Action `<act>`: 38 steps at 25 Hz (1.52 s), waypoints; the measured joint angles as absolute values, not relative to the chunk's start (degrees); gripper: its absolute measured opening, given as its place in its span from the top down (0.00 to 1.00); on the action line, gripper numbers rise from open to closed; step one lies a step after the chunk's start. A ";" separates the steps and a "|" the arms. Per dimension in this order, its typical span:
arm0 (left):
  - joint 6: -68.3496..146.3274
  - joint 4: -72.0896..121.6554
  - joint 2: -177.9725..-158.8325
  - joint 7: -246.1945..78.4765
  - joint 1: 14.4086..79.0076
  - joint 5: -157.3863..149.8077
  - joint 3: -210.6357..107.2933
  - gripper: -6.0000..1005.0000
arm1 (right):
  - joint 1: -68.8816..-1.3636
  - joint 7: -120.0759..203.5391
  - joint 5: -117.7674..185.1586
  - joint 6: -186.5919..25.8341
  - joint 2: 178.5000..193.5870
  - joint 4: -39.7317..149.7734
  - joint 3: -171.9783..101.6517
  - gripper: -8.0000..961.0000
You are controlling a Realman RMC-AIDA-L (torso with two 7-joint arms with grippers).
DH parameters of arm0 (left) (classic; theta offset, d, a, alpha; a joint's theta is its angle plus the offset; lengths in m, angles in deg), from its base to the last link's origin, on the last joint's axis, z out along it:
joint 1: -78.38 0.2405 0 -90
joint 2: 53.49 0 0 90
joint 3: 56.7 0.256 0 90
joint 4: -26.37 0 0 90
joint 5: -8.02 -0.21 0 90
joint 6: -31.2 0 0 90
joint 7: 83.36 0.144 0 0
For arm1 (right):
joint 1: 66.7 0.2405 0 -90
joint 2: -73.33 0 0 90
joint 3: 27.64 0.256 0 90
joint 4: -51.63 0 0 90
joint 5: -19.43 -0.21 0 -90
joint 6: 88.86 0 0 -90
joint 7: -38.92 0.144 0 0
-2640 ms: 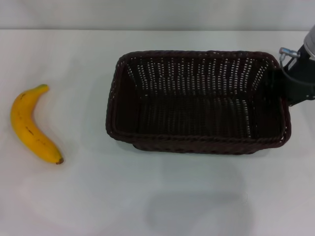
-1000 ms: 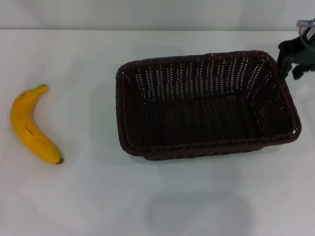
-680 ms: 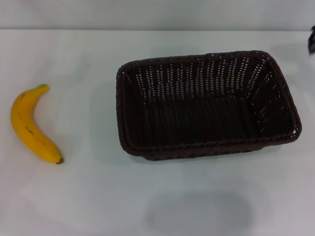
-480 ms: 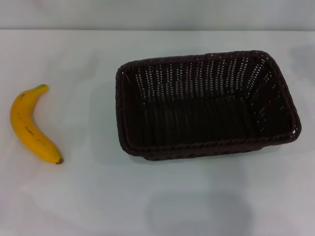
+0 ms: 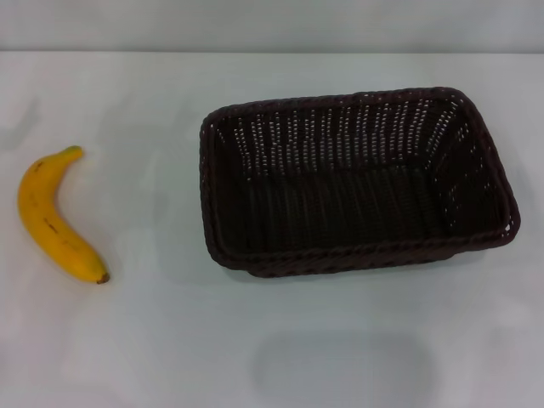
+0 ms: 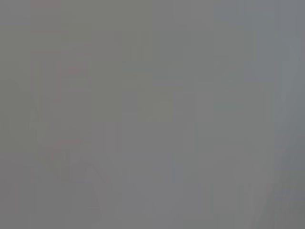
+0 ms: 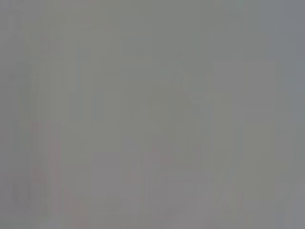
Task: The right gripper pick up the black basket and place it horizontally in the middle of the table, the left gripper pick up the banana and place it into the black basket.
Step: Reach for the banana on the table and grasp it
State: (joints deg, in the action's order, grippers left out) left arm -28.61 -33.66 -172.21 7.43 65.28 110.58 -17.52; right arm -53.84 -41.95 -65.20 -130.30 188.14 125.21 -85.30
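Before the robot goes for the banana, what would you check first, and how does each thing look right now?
1. Black basket set down on the table, long side across: ok.
2. Basket near the table's middle: roughly, a little right of centre; ok.
3. Basket interior free for the fruit: ok.
4. Banana lying alone on the table, left of the basket and apart from it: ok.
5. Left hand open and near the banana: not yet, not near it; open or not, cannot tell, not in view.
6. Right hand away from the basket: ok, not in view.
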 joint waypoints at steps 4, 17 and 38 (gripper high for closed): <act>-31.15 -45.62 -172.41 -16.47 67.04 93.96 -17.47 0.15 | -52.51 -58.60 -79.11 -131.57 188.13 114.15 -80.08 0.73; -58.29 -63.67 -169.66 -66.03 55.99 50.12 -17.42 0.17 | -49.39 -94.52 -95.94 -153.87 188.10 86.20 -55.50 0.67; -68.65 -34.71 -165.07 -78.44 35.04 19.87 -17.42 0.19 | -47.65 -104.79 -96.82 -150.38 188.12 81.39 -52.76 0.12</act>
